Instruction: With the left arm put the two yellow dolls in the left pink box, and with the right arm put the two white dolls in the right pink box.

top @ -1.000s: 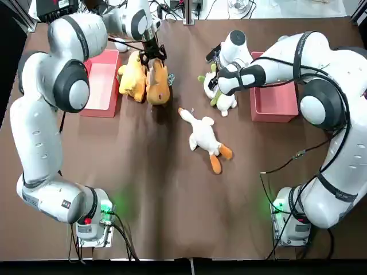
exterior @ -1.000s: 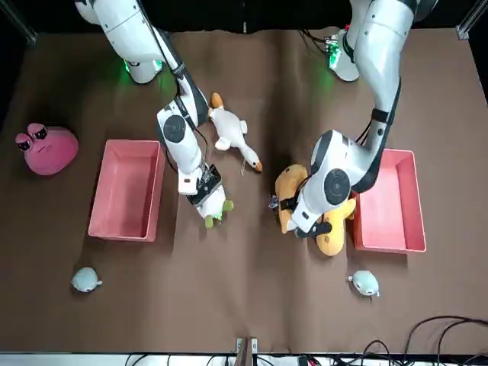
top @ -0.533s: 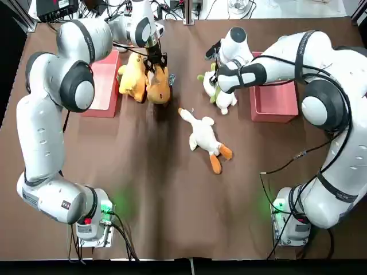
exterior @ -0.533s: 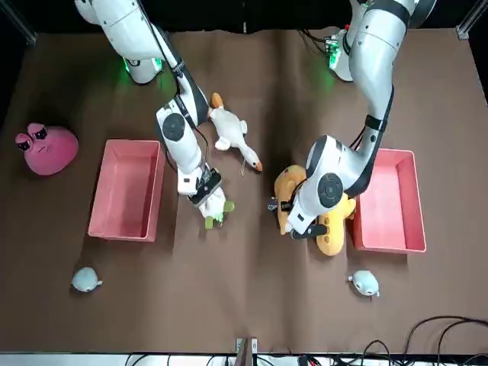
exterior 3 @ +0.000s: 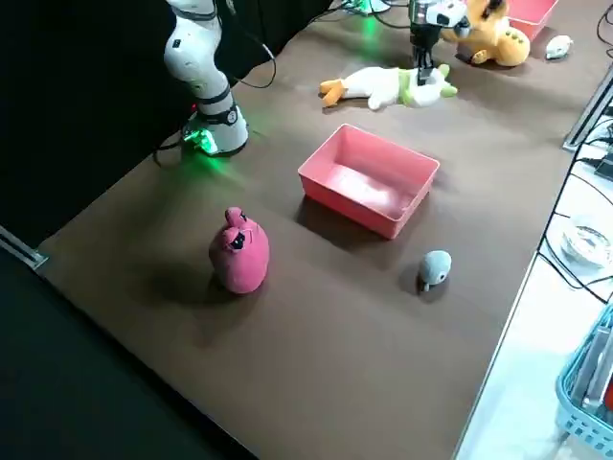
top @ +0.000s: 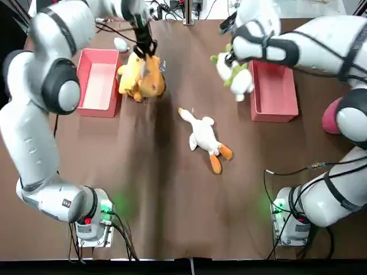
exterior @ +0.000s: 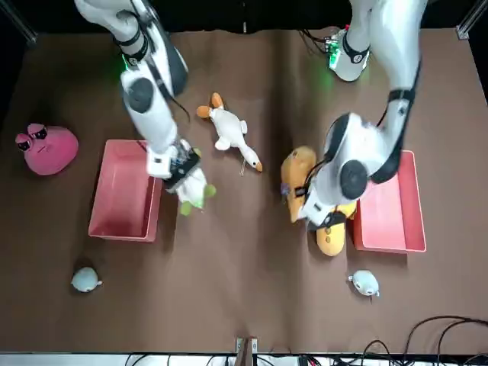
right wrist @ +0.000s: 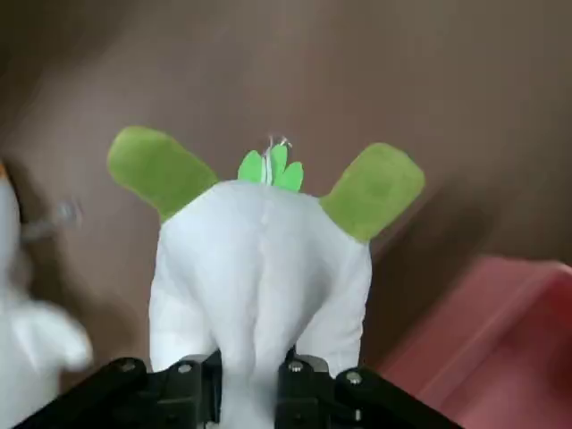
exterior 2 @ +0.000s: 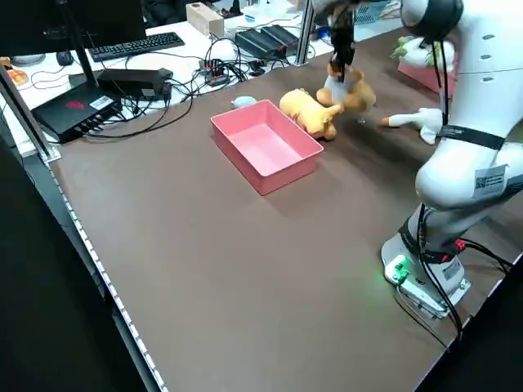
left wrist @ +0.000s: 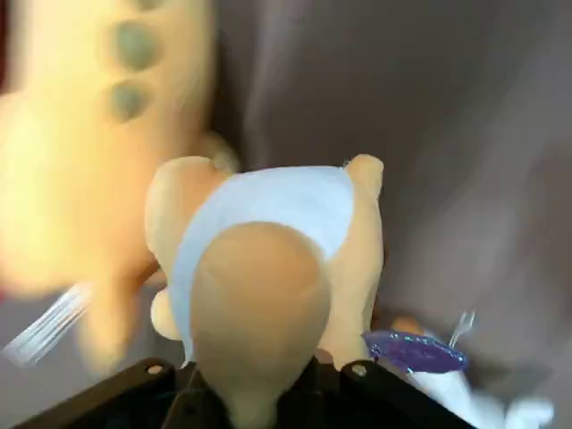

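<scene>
Top view shows the left gripper (top: 148,50) at about 11 o'clock on the tabletop (top: 160,189), its fingers clamped on the tan doll (top: 152,80), which hangs lifted just beside the yellow doll (top: 131,75). In the left wrist view the tan doll (left wrist: 268,268) hangs between the fingers with the yellow doll (left wrist: 80,152) blurred beside it. The yellow doll lies on the tabletop against the inner long wall of the left box (top: 86,109), which has nothing inside it.

At about 1 o'clock the right gripper (top: 231,57) grips the white doll (top: 236,77) with green trim; the doll is raised off the tabletop, just beside the right box (top: 275,114) but not over it. The right wrist view shows the white doll (right wrist: 259,286) pinched between the closed fingers, its green ears pointing away from the camera, with a corner of the right box (right wrist: 492,331) beside it. In the front view the white doll (exterior: 191,187) hangs next to the right box (exterior: 103,221).

The goose (top: 203,137) lies flat near the tabletop's centre, orange feet toward 5 o'clock, well apart from both boxes.

A pink plush (exterior: 47,149) sits beyond the right box on its outer side. Two small grey-blue plushes (exterior: 85,280) (exterior: 364,283) rest near the far edge, one beyond each box.
</scene>
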Available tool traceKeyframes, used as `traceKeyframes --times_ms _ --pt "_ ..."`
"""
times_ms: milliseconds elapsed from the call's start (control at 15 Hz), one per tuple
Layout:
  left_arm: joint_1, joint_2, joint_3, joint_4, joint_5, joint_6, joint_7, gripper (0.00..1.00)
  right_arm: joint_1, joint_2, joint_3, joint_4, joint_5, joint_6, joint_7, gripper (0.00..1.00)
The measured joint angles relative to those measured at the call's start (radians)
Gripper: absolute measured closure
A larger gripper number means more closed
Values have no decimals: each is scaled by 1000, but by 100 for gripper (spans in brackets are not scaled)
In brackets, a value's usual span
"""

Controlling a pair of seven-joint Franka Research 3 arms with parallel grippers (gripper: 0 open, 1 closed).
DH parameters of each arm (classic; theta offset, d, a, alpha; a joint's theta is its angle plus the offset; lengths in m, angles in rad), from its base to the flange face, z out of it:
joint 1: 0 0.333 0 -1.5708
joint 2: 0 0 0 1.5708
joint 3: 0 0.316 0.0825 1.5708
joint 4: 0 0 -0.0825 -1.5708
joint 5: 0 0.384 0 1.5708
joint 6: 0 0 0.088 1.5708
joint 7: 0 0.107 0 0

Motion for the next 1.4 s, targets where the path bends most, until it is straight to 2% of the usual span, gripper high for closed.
traceKeyframes --times_ms 67,133,267,400,733,867,1200,1400 --pt "15 -46 4 2 0 -78 -1 83 -30 -41 -1 -5 0 -62 -73 86" --pt "68 -134 9 2 1 -223 5 83 -100 -104 -3 -41 0 -122 -237 86" --pt "147 -190 12 -1 5 -330 79 88 -173 -147 -5 -108 0 -128 -386 86" --pt "238 -211 14 -8 22 -373 182 89 -225 -177 -7 -185 0 -115 -486 86" --pt "384 -196 16 -34 161 -374 396 89 -277 -220 -7 -386 0 69 -611 86" --pt "416 -170 16 -42 219 -342 448 89 -310 -223 -7 -414 0 107 -645 90" --pt "482 -46 17 -47 272 -222 613 89 -354 -212 -7 -464 6 164 -680 89" --pt "480 7 14 -46 284 -167 627 89 -354 -199 -6 -465 8 171 -681 66"
